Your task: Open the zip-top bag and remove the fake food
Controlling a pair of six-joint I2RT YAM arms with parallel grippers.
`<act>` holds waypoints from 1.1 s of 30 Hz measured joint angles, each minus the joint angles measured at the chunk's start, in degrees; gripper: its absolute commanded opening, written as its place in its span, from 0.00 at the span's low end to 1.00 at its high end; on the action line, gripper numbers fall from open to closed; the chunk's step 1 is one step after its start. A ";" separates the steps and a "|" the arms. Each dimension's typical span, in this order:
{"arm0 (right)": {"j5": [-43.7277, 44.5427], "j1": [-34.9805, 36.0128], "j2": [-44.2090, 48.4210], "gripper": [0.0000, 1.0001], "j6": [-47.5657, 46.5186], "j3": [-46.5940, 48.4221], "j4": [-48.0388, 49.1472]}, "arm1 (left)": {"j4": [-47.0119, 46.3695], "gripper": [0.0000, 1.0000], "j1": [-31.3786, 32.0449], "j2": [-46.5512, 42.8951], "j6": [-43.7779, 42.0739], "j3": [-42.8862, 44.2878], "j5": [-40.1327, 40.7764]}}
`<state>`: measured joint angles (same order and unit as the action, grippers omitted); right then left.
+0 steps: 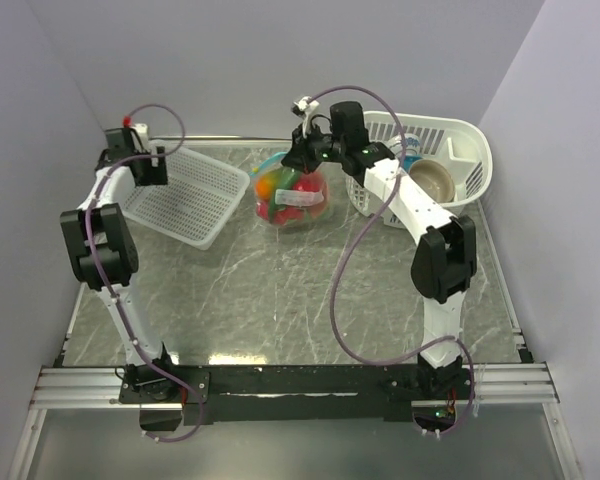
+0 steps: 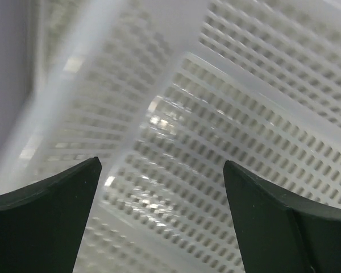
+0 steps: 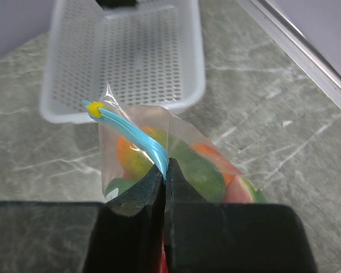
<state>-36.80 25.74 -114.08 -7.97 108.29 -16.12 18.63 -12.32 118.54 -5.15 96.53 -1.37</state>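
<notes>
The clear zip-top bag (image 1: 292,196) sits at the back middle of the table, bulging with fake food (image 1: 280,190) in orange, green, red and yellow. In the right wrist view the bag (image 3: 182,148) shows its teal-blue zip strip (image 3: 133,133) with a yellow slider (image 3: 94,108) at the far end. My right gripper (image 3: 166,166) is shut on that strip, its jaws pressed together around it, with orange and green food (image 3: 202,170) behind. My left gripper (image 2: 162,170) stands open over the white flat basket (image 2: 227,142), nothing between its fingers.
A flat white slotted basket (image 1: 185,195) lies at the back left, under my left gripper (image 1: 138,160). A taller white basket (image 1: 450,150) at the back right holds a tan bowl (image 1: 435,180). Grey walls close in on three sides.
</notes>
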 measured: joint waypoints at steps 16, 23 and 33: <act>-4.94 1.66 26.23 0.01 4.13 -12.20 8.46 | -1.88 0.60 6.91 1.70 0.44 -5.66 1.40; -4.83 1.77 34.64 0.01 7.50 -15.76 11.32 | -3.15 0.60 24.70 -3.74 -0.66 -18.16 2.64; 3.65 1.86 38.60 0.00 6.80 -15.74 7.91 | -0.33 0.60 42.84 -12.63 -4.59 -29.83 0.02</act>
<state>-33.15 27.59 -75.48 -1.17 92.55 -8.21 18.31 30.52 105.91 -9.74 66.70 -1.34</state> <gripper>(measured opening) 0.054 0.602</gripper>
